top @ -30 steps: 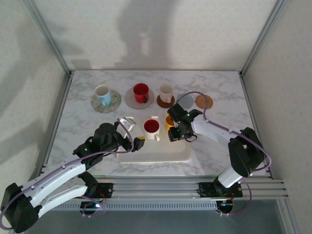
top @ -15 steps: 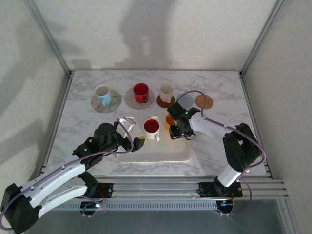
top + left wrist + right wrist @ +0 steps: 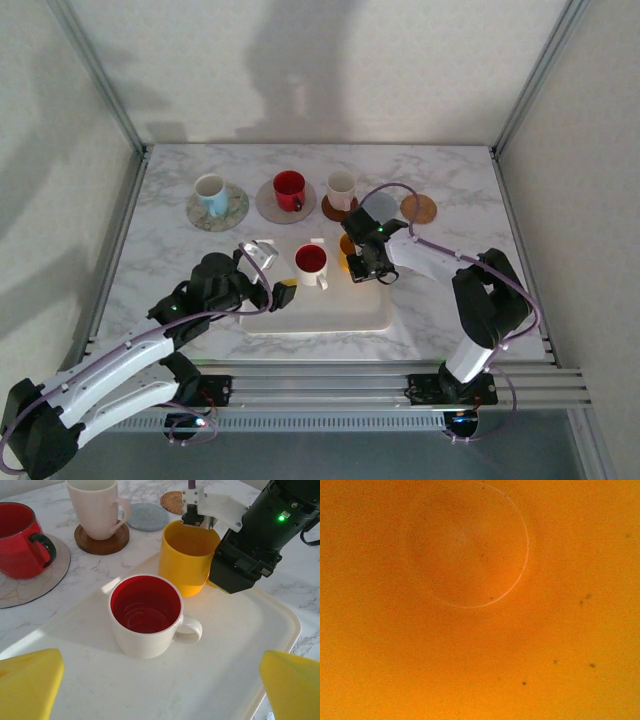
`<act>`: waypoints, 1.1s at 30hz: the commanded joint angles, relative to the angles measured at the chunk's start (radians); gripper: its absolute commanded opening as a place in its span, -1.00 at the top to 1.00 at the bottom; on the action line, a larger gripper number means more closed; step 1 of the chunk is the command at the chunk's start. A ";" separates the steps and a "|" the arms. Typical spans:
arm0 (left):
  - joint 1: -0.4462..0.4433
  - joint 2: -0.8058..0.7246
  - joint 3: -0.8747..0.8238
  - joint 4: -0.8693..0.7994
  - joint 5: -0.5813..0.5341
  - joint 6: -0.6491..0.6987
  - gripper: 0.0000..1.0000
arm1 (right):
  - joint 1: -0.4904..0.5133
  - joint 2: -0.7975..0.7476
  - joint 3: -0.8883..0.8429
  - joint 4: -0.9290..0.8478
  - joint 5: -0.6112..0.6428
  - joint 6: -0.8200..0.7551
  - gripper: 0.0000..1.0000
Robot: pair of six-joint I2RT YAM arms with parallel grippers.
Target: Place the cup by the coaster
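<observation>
A yellow cup (image 3: 346, 246) (image 3: 187, 555) stands on the far right part of the white tray (image 3: 320, 318) (image 3: 235, 645). My right gripper (image 3: 363, 262) (image 3: 214, 536) presses against its rim and right side, its fingertips hidden by the cup. The yellow cup's wall (image 3: 480, 600) is right up against the right wrist camera. A white cup with a red inside (image 3: 311, 261) (image 3: 146, 614) stands mid-tray. My left gripper (image 3: 275, 273) (image 3: 160, 690) is open just short of it, holding nothing. A bare blue-grey coaster (image 3: 147, 516) and a cork coaster (image 3: 419, 209) (image 3: 172, 501) lie behind the tray.
Along the back stand a white-and-blue cup (image 3: 210, 190) on a patterned coaster, a red cup (image 3: 289, 186) (image 3: 20, 540) on a grey coaster, and a cream cup (image 3: 341, 186) (image 3: 95, 507) on a dark wooden coaster. Frame posts flank the table.
My right gripper has slid left and slightly back, up against the yellow cup. The left arm and the other cups have not moved.
</observation>
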 commanded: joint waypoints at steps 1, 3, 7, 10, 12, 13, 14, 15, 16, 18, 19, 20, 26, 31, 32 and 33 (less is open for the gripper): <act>-0.006 -0.018 0.007 -0.007 -0.006 -0.002 -0.99 | -0.005 0.014 0.026 0.001 0.019 -0.009 0.41; -0.006 -0.019 0.009 -0.009 -0.006 -0.001 -0.99 | -0.005 0.014 0.026 -0.002 0.024 -0.011 0.48; -0.006 -0.018 0.011 -0.010 -0.007 -0.001 -0.99 | -0.005 0.005 0.025 -0.011 0.027 -0.014 0.58; -0.006 -0.015 0.014 -0.007 -0.006 -0.001 -0.99 | -0.005 -0.007 0.025 -0.015 0.027 -0.016 0.64; -0.006 -0.012 0.017 -0.004 -0.005 -0.001 -0.99 | -0.005 -0.017 0.025 -0.019 0.028 -0.018 0.69; -0.006 -0.010 0.018 -0.005 -0.004 -0.001 -0.99 | -0.005 -0.022 0.025 -0.022 0.029 -0.018 0.71; -0.006 -0.010 0.021 -0.003 -0.003 -0.001 -0.99 | -0.005 -0.028 0.023 -0.025 0.029 -0.019 0.72; -0.006 -0.010 0.020 -0.003 -0.003 -0.001 -0.99 | -0.005 -0.032 0.023 -0.028 0.029 -0.020 0.75; -0.006 -0.010 0.022 -0.004 -0.002 -0.001 -0.99 | -0.005 -0.039 0.024 -0.033 0.029 -0.019 0.77; -0.006 -0.012 0.024 -0.006 -0.002 -0.001 -0.99 | -0.005 -0.054 0.024 -0.042 0.027 -0.018 0.83; -0.006 -0.014 0.026 -0.006 -0.001 -0.001 -0.99 | -0.003 -0.064 0.023 -0.049 0.026 -0.018 0.85; -0.006 -0.017 0.026 -0.005 0.000 -0.002 -0.99 | -0.003 -0.074 0.023 -0.056 0.026 -0.017 0.88; -0.006 0.000 0.056 -0.014 0.003 0.001 -0.99 | -0.004 -0.173 -0.025 -0.069 0.028 0.005 1.00; -0.012 0.001 0.093 -0.015 -0.007 0.000 -0.99 | -0.004 -0.247 -0.034 -0.110 0.000 0.033 1.00; -0.015 -0.004 0.093 -0.005 -0.010 -0.004 -0.99 | -0.004 -0.263 -0.031 -0.123 -0.003 0.038 1.00; -0.014 -0.007 0.094 0.003 -0.013 -0.007 -0.99 | -0.003 -0.279 -0.028 -0.135 -0.002 0.039 1.00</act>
